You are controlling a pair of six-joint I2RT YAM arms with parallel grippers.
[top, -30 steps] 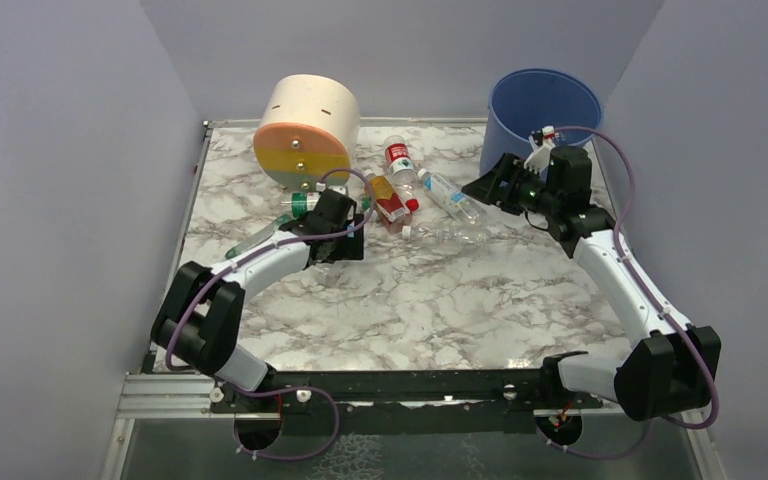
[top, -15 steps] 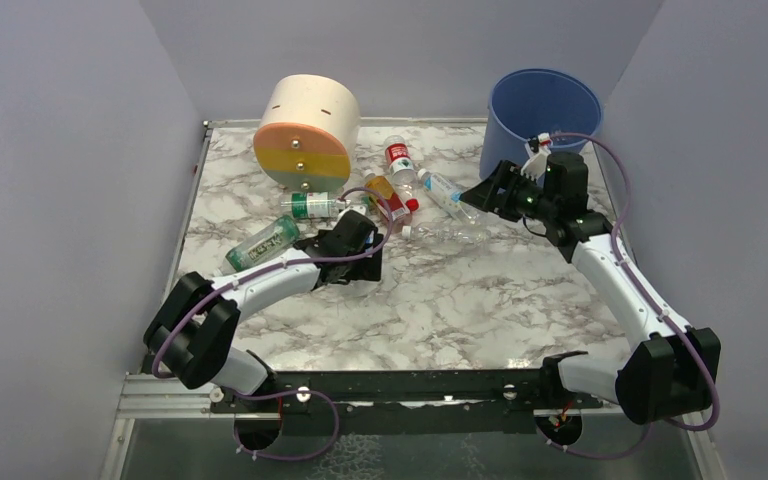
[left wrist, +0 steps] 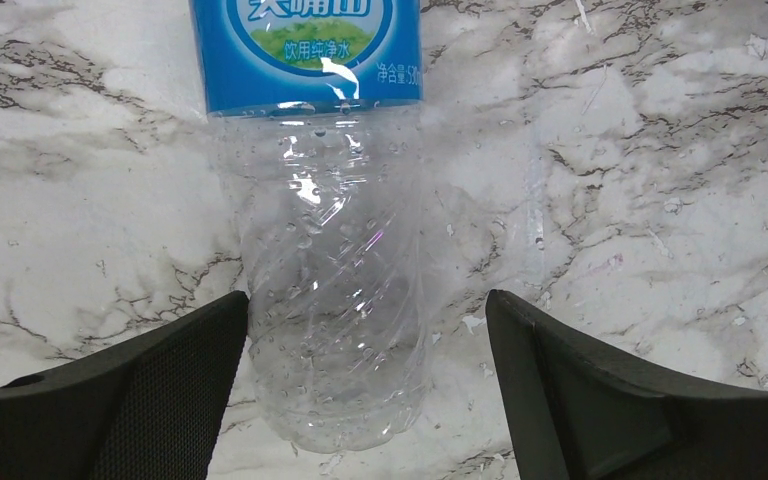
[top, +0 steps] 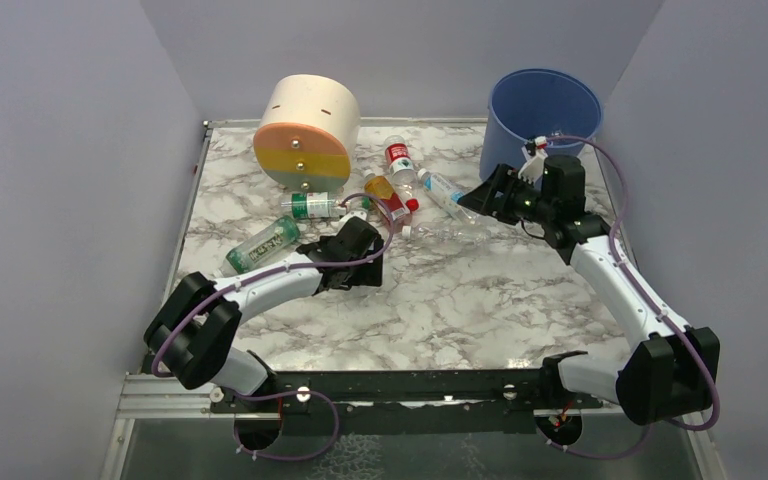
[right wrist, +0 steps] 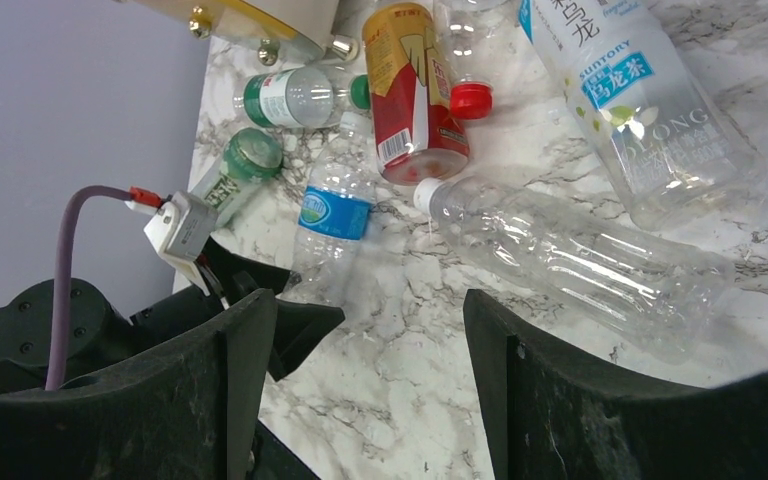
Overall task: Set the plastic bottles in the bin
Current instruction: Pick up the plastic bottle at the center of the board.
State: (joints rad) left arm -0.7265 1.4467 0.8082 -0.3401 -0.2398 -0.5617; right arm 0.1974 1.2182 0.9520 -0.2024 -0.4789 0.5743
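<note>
Cream, orange and yellow cylinder point(top: 307, 130) lies on its side at eleven o'clock on the marble table point(top: 460, 300)

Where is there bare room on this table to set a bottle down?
Free: the near marble, bordered by the left arm, right arm and black rail. Crowded: the bottles from the cylinder across to the right gripper and bin.
</note>
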